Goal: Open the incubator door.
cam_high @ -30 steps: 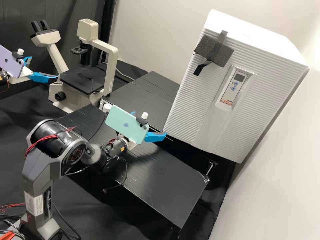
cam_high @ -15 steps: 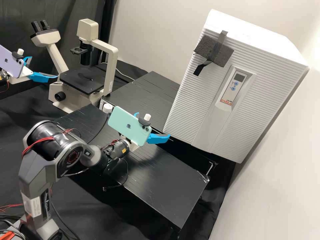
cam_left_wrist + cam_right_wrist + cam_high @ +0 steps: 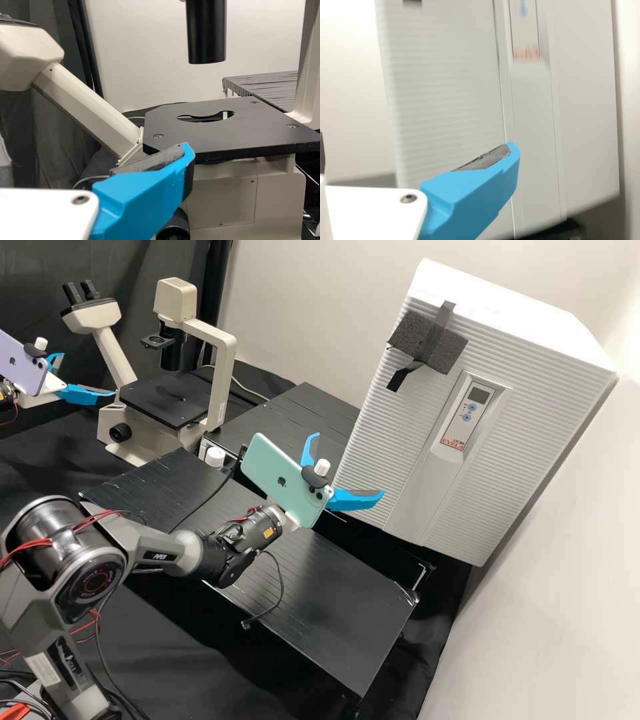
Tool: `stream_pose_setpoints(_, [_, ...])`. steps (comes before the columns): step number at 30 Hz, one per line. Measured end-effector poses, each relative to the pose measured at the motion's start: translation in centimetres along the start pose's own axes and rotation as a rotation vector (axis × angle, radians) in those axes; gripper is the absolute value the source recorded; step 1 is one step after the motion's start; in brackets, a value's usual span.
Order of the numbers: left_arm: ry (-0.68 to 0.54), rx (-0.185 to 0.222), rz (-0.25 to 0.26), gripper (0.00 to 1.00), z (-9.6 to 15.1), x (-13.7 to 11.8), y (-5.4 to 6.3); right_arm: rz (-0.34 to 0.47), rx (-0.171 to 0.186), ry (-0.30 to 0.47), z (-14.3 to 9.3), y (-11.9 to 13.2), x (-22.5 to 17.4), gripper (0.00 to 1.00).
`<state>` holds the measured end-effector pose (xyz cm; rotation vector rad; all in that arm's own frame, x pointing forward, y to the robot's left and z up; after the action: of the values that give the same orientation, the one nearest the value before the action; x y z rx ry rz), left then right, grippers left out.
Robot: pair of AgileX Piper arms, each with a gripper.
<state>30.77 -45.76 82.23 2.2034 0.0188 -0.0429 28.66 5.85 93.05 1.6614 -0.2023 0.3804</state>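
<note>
Over against the pale wall (image 3: 573, 587) stands the big white boxy incubator (image 3: 547, 353), and its ribbed white door (image 3: 393, 440) looks shut to me. A dark grey foam pad (image 3: 450, 353) is taped near the door's upper corner. The right hand (image 3: 349, 464) is what has changed: in the last second it has swung over the black slatted tabletop (image 3: 333, 587) toward the incubator, and a finger that was mostly tucked behind the mint-green phone (image 3: 273, 473) now stands out clear. Its bright blue fingers (image 3: 357, 499) are spread wide with nothing between them. I'd call that making ready, the opening itself not begun; next it wants a finger hooked at the door's edge, since a flat push on those ribs might only shove the box. The left hand (image 3: 88, 375), wide and empty too, has stayed by the cream microscope (image 3: 221, 367).
</note>
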Motion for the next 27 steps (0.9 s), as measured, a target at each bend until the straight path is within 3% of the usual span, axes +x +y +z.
stream_pose_setpoints(5, [0.000, 0.000, 0.000, 1.00, 0.0, 0.0, 0.0, 0.016, 0.007, -0.013, -1.1, 1.0, 1.6, 1.00])
stream_pose_setpoints(10, [0.000, 0.000, 0.000, 1.00, 0.0, 0.0, 0.0, 0.032, -0.016, -0.016, -2.1, 1.9, 3.1, 1.00])
stream_pose_setpoints(14, [0.000, 0.000, 0.000, 1.00, 0.0, 0.0, 0.0, 0.047, -0.010, -0.018, -2.6, 2.5, 3.9, 1.00])
stream_pose_setpoints(27, [0.000, 0.000, 0.000, 1.00, 0.0, 0.0, 0.0, 0.076, -0.045, -0.017, -3.7, 3.0, 6.1, 1.00])
